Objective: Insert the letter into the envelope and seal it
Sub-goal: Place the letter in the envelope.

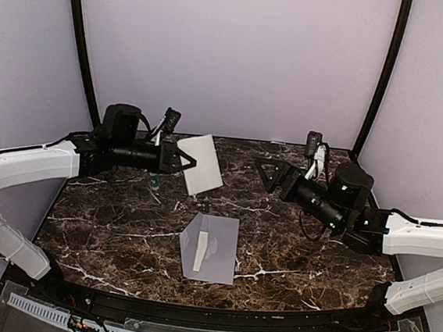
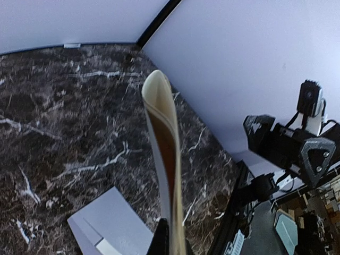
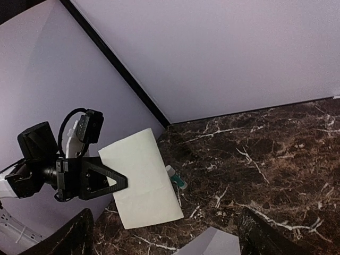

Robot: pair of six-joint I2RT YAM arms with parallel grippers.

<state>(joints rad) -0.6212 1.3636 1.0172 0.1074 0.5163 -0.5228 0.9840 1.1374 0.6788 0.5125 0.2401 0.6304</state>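
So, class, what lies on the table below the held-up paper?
A small green-and-white tube lies below the paper, which the left gripper grips. The paper covers part of it in the right wrist view.

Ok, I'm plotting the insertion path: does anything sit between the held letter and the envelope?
Nothing visible does. The left end effector holds the letter up in the air; the envelope lies flat nearer the arms, with bare table between them. A small teal-and-white tube lies beneath the letter, off that line.
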